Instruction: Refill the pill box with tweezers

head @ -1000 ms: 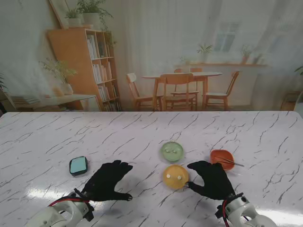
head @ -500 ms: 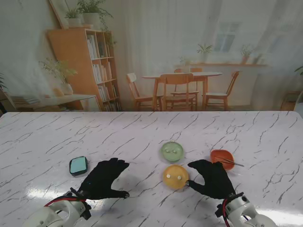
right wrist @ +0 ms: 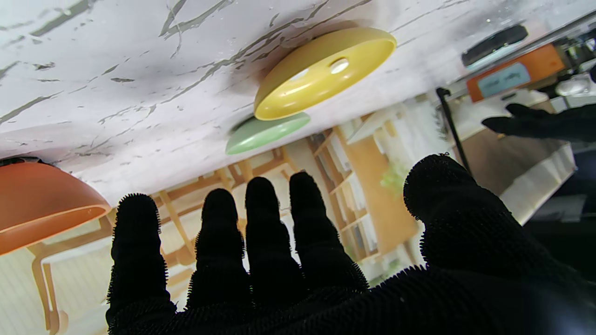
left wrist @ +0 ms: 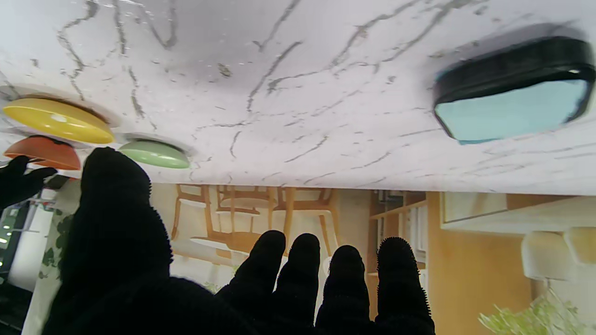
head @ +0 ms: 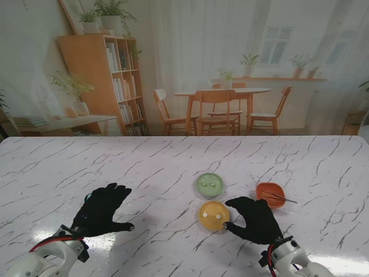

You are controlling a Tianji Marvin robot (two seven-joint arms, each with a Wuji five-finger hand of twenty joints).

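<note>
Task barely started. My left hand is spread and empty over the pill box (lid looks closed). Right hand, spread and empty, sits beside the yellow dish; tweezers untouched on the orange dish, far right.

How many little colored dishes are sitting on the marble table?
3. A green dish lies farthest from me, a yellow dish sits nearer to me beside the right robot hand, and an orange dish holding tweezers lies to the right.
</note>
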